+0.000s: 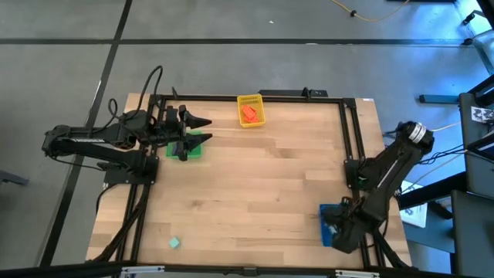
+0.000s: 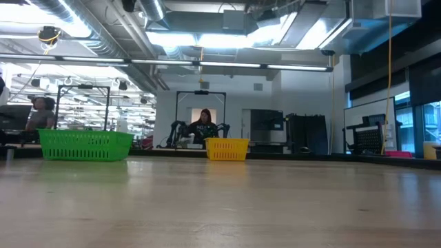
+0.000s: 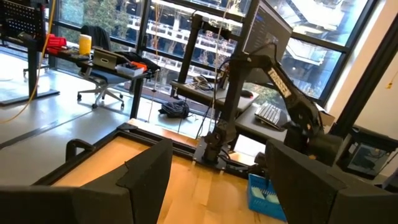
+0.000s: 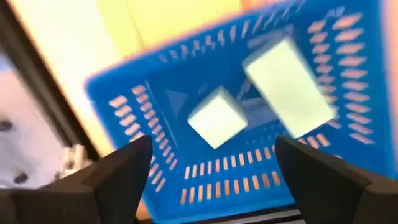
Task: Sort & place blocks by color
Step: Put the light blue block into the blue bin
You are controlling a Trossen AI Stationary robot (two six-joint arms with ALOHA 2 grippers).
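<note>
Right pincer (image 4: pixel 211 171) hangs directly over the blue tray (image 4: pixel 348 74), fingers spread wide and holding nothing; two pale mint blocks lie on the tray floor below it, a smaller one (image 4: pixel 217 117) and a larger one (image 4: pixel 289 87) just beside it, apart from each other.

One mint block (image 1: pixel 175 242) lies loose on the worktop (image 1: pixel 262 185), well away from the blue tray (image 1: pixel 326 216), toward the left arm's side along the same near edge; I judge it the next pick. Its long axis cannot be told.

Relation that matters: from the blue tray, this block lies across most of the worktop's width; the left pincer is nearer than the right, as far as the overhead view shows.

Left pincer (image 1: pixel 202 130) is open and empty, over the green tray (image 1: pixel 193 149) at the far corner from the blue tray.

Orange-red blocks (image 1: pixel 249 113) sit in the yellow tray (image 1: pixel 250 99), along the far edge from the blue tray; no purple blocks can be made out.
</note>
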